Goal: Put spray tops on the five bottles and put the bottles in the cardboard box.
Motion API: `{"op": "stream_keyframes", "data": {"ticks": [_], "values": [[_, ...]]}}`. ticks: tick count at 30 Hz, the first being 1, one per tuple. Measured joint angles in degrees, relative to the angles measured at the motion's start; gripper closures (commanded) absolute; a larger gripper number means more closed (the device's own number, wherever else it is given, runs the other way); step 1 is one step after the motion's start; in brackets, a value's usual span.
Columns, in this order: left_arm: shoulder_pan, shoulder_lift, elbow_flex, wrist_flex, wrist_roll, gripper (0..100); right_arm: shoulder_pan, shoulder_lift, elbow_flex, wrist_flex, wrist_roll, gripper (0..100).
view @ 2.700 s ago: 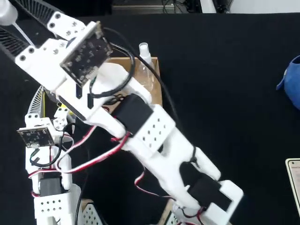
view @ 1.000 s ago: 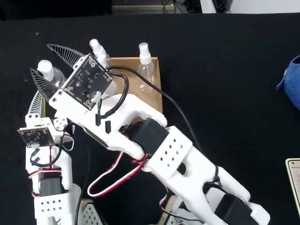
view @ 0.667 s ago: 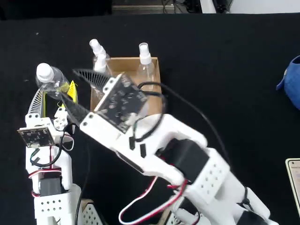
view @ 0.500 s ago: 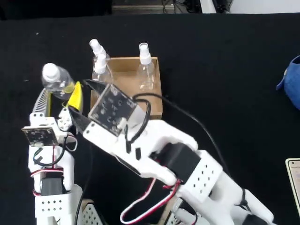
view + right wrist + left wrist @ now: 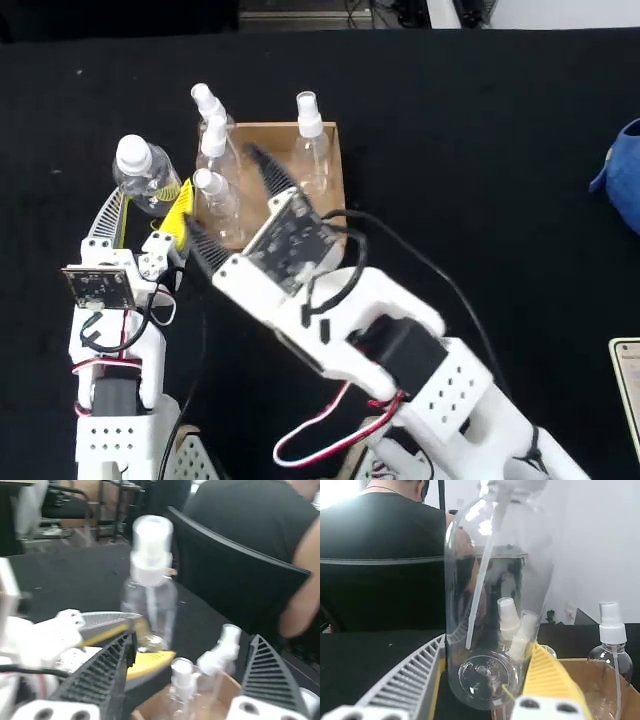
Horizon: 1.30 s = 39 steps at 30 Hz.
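Glossy clear plastic bottle (image 5: 495,605), matt cardboard box (image 5: 262,133) (white plastic spray tops (image 5: 308,110)), black cloth table (image 5: 480,150).

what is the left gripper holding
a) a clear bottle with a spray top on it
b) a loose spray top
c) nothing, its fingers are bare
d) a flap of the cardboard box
a: the left gripper is shut on a clear bottle with a white spray top on it, held just outside the cardboard box.
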Motion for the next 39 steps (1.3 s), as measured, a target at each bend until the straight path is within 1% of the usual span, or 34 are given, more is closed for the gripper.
{"op": "stream_keyframes", "data": {"ticks": [5,11,14,16,21,26,29,32,35,39], "values": [[-0.09,0.0,-0.62,0.0,0.0,97,3.96,-5.45,0.0,0.0,0.0,69.2],[-0.09,0.0,-1.05,0.0,0.0,97,4.75,-12.04,2.9,5.01,0.0,69.4],[-0.09,-0.18,-3.78,0.09,0.0,97,5.01,-16.62,4.75,6.86,0.0,69.4],[-0.09,-0.18,-5.71,0.09,0.0,97,6.51,-20.22,6.24,7.65,0.0,69.4],[-0.09,-0.35,-6.86,0.09,0.0,97,10.37,-28.31,12.04,7.74,0.0,69.4],[0.53,-0.35,-8.26,0.09,0.0,97,10.99,-33.23,15.82,7.82,0.0,69.4],[3.25,-0.44,-10.02,0.09,0.0,97,11.52,-35.78,16.0,7.82,0.0,69.4],[8.09,-0.53,-13.89,0.09,0.0,97,14.42,-39.03,16.0,7.82,0.0,69.4],[15.21,-0.97,-16.7,0.18,0.0,97,18.02,-41.49,16.0,7.82,0.0,69.4],[26.29,-0.53,-16.18,0.53,0.0,97,21.8,-44.84,16.0,9.58,0.0,69.4]]}}
